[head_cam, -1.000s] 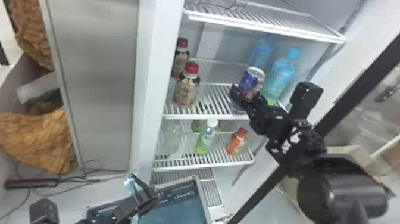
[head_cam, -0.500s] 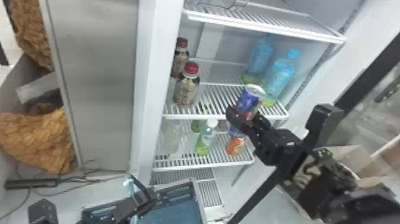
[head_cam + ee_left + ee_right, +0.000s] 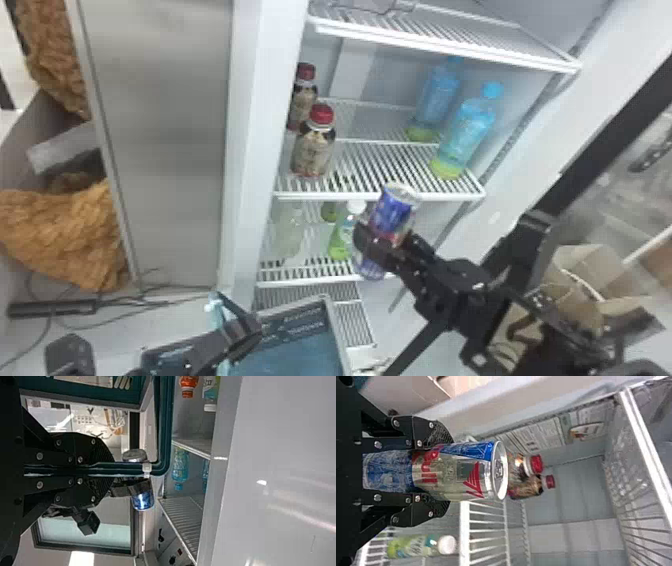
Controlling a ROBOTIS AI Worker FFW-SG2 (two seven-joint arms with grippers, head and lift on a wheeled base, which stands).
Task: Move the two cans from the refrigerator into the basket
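In the head view my right gripper [image 3: 387, 245] is closed around a blue and silver can [image 3: 395, 212], held upright with a slight tilt before the fridge's lower shelves. The right wrist view shows this can [image 3: 455, 471] between both fingers of the right gripper [image 3: 443, 471], its lid facing away from the palm. At the bottom of the head view is my left gripper [image 3: 245, 332], at the near left of the teal basket [image 3: 327, 305]. In the left wrist view the left gripper [image 3: 109, 469] is clamped on the basket's rim [image 3: 165, 427].
Red-capped bottles [image 3: 312, 150] and blue bottles [image 3: 462, 135] stand on the middle shelf [image 3: 375, 192]. A green drink bottle [image 3: 342, 240] stands on the shelf below. The open fridge door's dark frame [image 3: 600, 135] runs behind the right arm, with a cardboard box [image 3: 585, 275] beyond it.
My right gripper has carried the can off the middle shelf, down and left towards the basket. The basket has shifted slightly; the left gripper has stayed nearly still.
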